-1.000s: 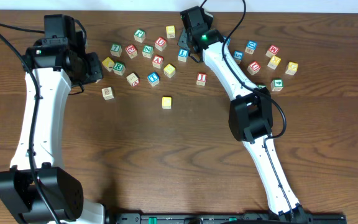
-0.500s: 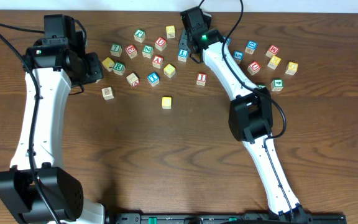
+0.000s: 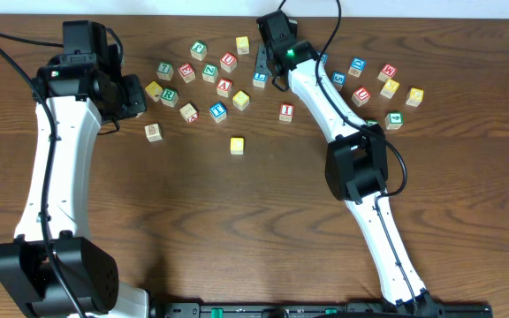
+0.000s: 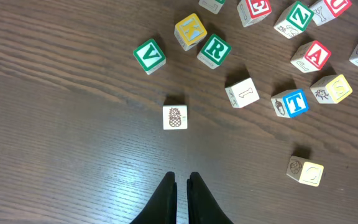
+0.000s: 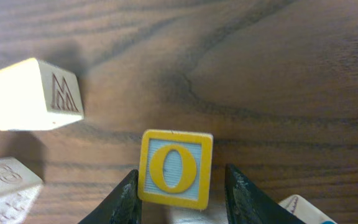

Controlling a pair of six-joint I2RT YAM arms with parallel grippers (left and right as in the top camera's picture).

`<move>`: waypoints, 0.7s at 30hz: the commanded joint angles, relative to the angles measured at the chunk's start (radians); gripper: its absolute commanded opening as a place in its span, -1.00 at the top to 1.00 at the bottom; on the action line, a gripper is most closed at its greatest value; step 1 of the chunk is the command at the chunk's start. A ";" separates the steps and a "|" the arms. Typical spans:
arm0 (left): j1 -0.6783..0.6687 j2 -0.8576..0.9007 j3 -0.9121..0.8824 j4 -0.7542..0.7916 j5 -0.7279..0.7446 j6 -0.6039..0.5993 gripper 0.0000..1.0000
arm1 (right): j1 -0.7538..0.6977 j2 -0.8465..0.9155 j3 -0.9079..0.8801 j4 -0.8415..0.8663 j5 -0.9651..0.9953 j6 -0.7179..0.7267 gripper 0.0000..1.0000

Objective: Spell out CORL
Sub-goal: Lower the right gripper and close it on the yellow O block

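Currently the right gripper (image 5: 182,179) straddles the O block (image 5: 174,168), parted, while the left gripper (image 4: 181,178) sits closed.

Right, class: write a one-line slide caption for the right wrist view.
Open right gripper straddling the yellow O block on the wooden table, M block nearby.

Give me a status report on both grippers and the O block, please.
Left gripper shut, empty. Right gripper open, straddling the O block, not yet clamped. M block nearby, not in the way.
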 commanded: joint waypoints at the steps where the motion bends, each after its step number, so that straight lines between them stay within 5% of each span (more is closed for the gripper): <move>1: 0.002 -0.013 0.003 0.001 -0.006 0.009 0.83 | -0.004 -0.010 -0.004 -0.019 0.002 -0.093 0.24; 6: 0.002 -0.013 0.003 0.001 -0.006 0.009 0.84 | -0.004 -0.010 -0.004 -0.026 0.002 -0.095 0.18; 14: 0.002 -0.013 0.003 0.001 -0.006 0.009 0.84 | -0.002 -0.009 -0.004 0.038 0.002 -0.001 -0.19; 21: 0.002 -0.012 0.003 0.001 -0.006 0.009 0.84 | -0.001 -0.007 -0.005 0.103 0.002 0.023 -0.19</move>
